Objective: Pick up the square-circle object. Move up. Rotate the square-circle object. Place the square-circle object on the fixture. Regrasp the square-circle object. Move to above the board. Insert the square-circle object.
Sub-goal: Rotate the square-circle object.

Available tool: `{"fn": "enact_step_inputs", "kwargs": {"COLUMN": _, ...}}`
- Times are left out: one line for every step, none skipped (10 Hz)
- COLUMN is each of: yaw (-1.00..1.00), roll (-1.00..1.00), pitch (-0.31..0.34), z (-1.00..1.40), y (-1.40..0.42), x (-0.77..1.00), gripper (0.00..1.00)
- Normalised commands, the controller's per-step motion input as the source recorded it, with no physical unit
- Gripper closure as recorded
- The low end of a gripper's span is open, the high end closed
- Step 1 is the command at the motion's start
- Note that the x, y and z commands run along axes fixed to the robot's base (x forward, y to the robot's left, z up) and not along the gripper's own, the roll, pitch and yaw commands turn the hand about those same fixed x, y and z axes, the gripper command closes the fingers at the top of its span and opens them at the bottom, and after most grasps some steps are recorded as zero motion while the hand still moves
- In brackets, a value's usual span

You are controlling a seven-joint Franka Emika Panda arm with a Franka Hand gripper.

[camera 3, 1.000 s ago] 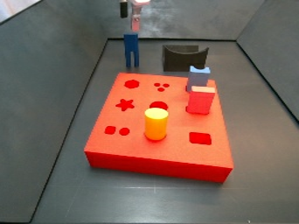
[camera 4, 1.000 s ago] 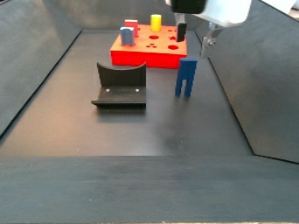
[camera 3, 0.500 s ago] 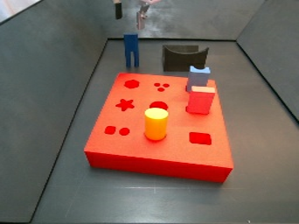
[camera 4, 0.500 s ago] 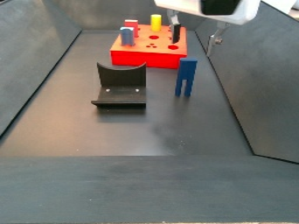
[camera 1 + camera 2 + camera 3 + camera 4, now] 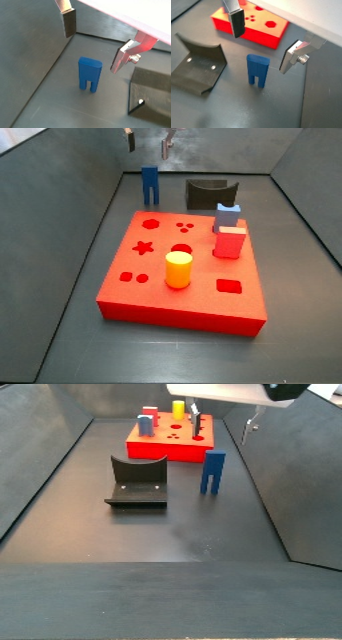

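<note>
Overhead, the tool (image 5: 261,45) gapes empty above the square-circle object (image 5: 256,70); wrist view shows board (image 5: 251,27).

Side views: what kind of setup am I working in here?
Likely a lab peg-insertion test cell: a dark walled tray floor holding a red board with shaped holes, a fixture, and the square-circle object standing upright below the open gripper.
</note>
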Motion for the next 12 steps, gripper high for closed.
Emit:
{"fn": "enact_step_inputs", "kwargs": {"yaw": 1.0, "roll": -0.1, "pitch": 0.012, "z": -0.02, "y": 0.0, "x": 0.04, "gripper": 0.0}}
{"fn": "enact_step_inputs", "kwargs": {"yaw": 1.0, "roll": -0.12, "pitch": 0.014, "z": -0.02, "y": 0.0, "x": 0.04, "gripper": 0.0}}
{"fn": "enact_step_inputs", "kwargs": {"yaw": 1.0, "roll": -0.14, "pitch": 0.018, "z": -0.02, "y": 0.0, "x": 0.04, "gripper": 0.0}}
{"fn": "enact_step_inputs", "kwargs": {"yaw": 0.89, "roll": -0.16, "pitch": 0.02, "z": -0.02, "y": 0.0, "x": 0.04, "gripper": 0.0}}
{"fn": "enact_step_inputs", "kwargs": {"yaw": 0.64, "roll": -0.15, "pitch": 0.021, "z": -0.02, "y": 0.0, "x": 0.04, "gripper": 0.0}}
{"fn": "enact_step_inputs", "kwargs": {"yaw": 0.5, "roll": -0.13, "pitch": 0.023, "z": -0.02, "y": 0.01, "x": 0.04, "gripper": 0.0}}
{"fn": "enact_step_inputs", "kwargs": {"yaw": 0.24, "roll": -0.09, "pitch": 0.025, "z": -0.02, "y": 0.0, "x": 0.04, "gripper": 0.0}}
{"fn": "enact_step_inputs", "kwargs": {"yaw": 0.13, "roll": -0.09, "pitch": 0.026, "z": -1.0, "y": 0.0, "x": 0.0, "gripper": 0.0}}
{"fn": "enact_step_inputs", "kwargs": {"yaw": 0.07, "roll": -0.09, "pitch": 0.007, "z": -1.0, "y": 0.0, "x": 0.02, "gripper": 0.0}}
{"fn": "enact_step_inputs", "kwargs": {"yaw": 0.06, "roll": -0.09, "pitch": -0.011, "z": -1.0, "y": 0.0, "x": 0.03, "gripper": 0.0}}
{"fn": "enact_step_inputs", "kwargs": {"yaw": 0.04, "roll": -0.09, "pitch": -0.026, "z": -0.99, "y": 0.0, "x": 0.03, "gripper": 0.0}}
{"fn": "enact_step_inputs", "kwargs": {"yaw": 0.03, "roll": -0.09, "pitch": -0.033, "z": -0.86, "y": 0.0, "x": 0.04, "gripper": 0.0}}
